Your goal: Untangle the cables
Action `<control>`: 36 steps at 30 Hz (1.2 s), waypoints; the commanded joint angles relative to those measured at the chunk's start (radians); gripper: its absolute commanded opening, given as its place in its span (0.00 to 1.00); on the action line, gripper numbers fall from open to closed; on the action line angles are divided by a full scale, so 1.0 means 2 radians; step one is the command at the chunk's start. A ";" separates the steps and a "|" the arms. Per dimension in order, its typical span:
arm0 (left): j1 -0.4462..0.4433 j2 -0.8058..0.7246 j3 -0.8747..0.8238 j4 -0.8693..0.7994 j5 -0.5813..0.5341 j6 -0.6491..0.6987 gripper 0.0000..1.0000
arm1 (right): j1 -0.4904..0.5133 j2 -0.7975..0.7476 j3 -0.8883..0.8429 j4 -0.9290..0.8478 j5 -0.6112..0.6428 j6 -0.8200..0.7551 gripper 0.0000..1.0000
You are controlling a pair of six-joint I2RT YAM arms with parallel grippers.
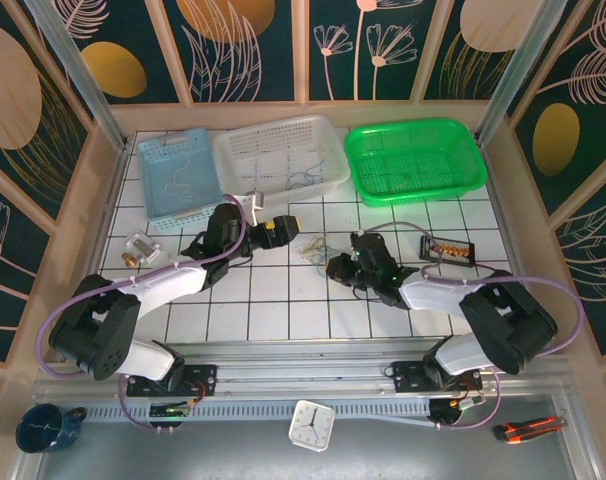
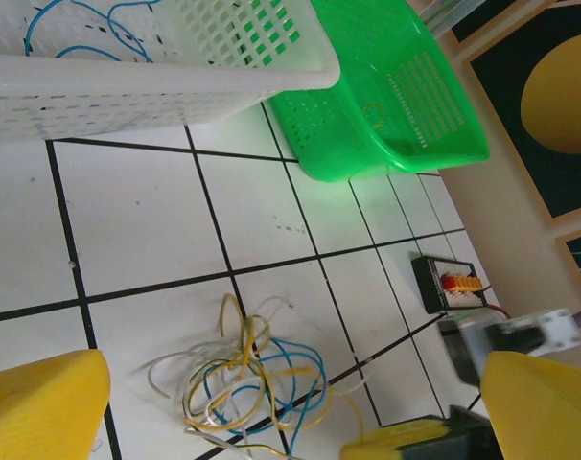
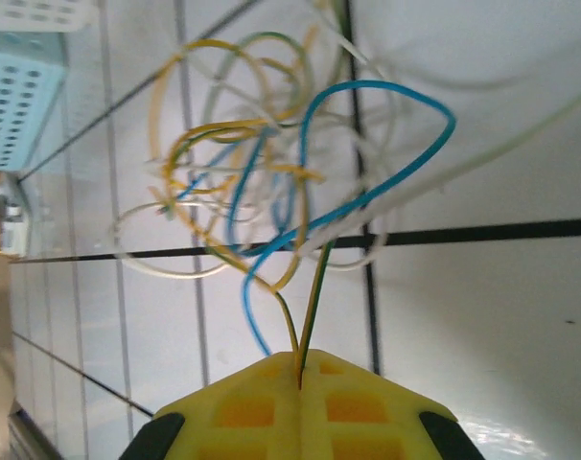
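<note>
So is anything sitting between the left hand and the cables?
Nothing visible: only bare tile lies between the open left hand and the cables. The right hand is shut on them from the opposite side.

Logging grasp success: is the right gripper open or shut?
Shut: the right gripper has its yellow fingers pressed together, pinching wires of the cables.

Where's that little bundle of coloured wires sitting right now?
In the top view the cables lie on the tiled table near its middle, just in front of the white basket. The right gripper pinches two strands.
</note>
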 commanded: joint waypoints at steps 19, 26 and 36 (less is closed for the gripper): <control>-0.015 -0.020 -0.046 0.020 0.004 0.130 0.99 | -0.002 -0.106 0.132 -0.105 -0.046 -0.096 0.00; -0.016 -0.056 -0.072 0.056 0.010 0.138 0.99 | -0.003 -0.105 0.146 -0.114 -0.038 -0.103 0.00; -0.018 -0.081 -0.080 0.078 0.064 0.157 0.99 | -0.004 -0.114 0.180 -0.119 -0.042 -0.106 0.00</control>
